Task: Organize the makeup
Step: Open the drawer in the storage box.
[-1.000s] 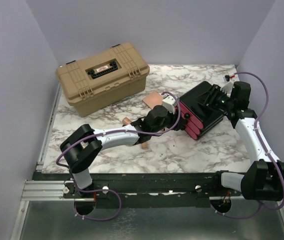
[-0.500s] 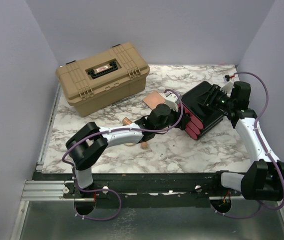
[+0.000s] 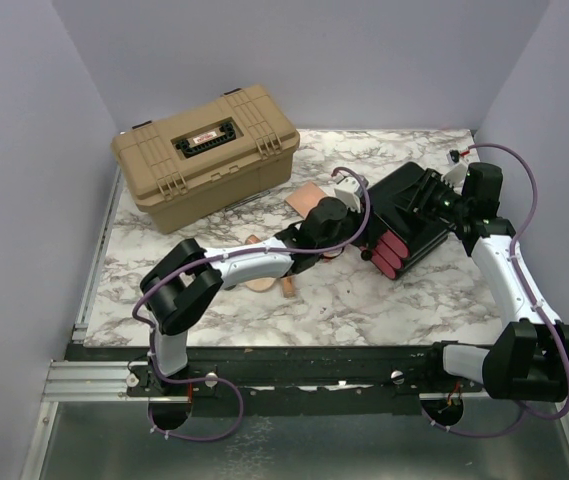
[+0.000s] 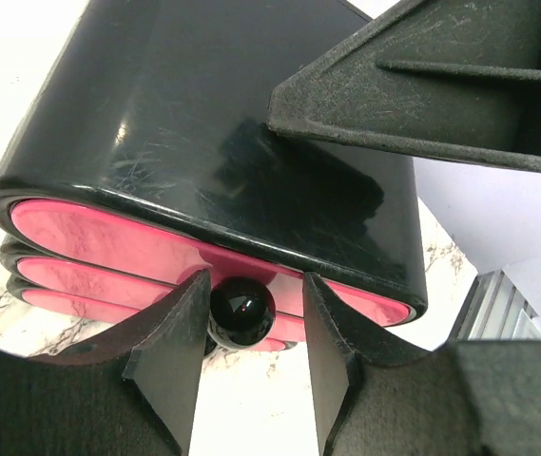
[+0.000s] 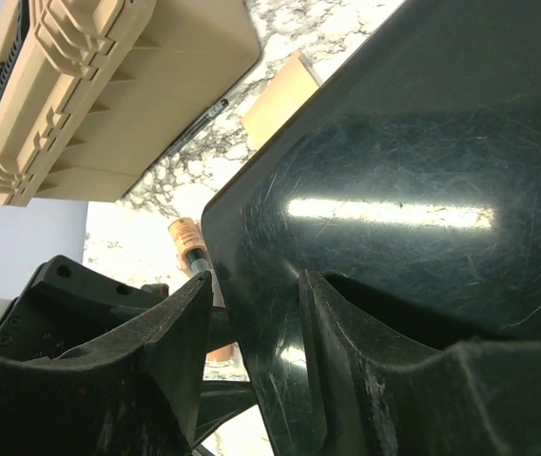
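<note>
The left claw (image 4: pixel 254 281), jaws apart, straddles the black drawer knob (image 4: pixel 241 312) straight ahead on the box (image 4: pixel 203 142), which the right claw (image 5: pixel 253 277) holds down from on top; makeup (image 3: pixel 306 198) lies loose just left of the box.

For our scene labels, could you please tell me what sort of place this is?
Probably a robot test cell, not a home: plain lavender walls box in a marble-patterned tabletop, and two white arms stand on a black metal rail.

Marble table (image 3: pixel 444 300): case (image 3: pixel 204 150), box (image 3: pixel 396 200), square compact (image 3: pixel 306 198)
</note>
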Controlling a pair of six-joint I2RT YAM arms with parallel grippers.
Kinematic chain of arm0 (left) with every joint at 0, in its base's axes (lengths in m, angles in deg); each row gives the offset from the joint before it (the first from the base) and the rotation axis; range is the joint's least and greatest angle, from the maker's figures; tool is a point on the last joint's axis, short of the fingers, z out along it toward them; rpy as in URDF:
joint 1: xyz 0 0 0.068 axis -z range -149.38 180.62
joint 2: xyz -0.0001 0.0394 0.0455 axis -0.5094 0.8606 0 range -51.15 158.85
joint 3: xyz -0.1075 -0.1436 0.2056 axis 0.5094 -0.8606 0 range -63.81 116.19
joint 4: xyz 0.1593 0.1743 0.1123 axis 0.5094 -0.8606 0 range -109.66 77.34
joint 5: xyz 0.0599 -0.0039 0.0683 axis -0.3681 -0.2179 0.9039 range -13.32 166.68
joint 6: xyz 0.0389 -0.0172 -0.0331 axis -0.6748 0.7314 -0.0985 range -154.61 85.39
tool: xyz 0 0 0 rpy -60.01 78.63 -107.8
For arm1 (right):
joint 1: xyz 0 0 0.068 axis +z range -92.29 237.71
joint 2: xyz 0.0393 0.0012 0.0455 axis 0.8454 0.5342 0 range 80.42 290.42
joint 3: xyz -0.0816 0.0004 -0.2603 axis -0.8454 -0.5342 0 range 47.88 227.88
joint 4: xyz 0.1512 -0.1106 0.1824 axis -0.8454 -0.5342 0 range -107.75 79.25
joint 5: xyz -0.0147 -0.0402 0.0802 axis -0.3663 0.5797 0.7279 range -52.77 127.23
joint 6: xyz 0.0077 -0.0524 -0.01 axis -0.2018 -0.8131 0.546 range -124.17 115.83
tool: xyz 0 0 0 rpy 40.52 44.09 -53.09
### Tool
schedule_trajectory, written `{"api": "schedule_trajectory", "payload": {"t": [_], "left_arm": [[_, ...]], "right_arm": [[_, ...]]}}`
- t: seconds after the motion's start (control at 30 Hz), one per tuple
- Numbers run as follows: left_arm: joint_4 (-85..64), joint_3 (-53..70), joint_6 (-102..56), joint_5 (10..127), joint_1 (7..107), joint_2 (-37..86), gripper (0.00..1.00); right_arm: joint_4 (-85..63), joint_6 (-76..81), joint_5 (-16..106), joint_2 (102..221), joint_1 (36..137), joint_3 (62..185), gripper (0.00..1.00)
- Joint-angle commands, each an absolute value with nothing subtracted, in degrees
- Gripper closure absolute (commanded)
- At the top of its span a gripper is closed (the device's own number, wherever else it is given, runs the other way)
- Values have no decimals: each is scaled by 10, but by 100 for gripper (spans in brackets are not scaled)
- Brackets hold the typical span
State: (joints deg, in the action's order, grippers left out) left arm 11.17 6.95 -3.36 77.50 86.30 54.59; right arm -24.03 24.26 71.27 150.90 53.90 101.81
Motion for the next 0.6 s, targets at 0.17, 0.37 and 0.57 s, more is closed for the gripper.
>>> {"api": "schedule_trajectory", "payload": {"t": [0.17,0.37,0.57], "left_arm": [[57,102,-46,727,865,569,55],[23,98,-58,762,865,558,47],[27,108,-43,762,869,563,49]], "right_arm": [[-324,227,716,1524,539,1007,50],[-323,226,716,1521,539,1003,50],[-304,238,729,1523,540,992,49]]}}
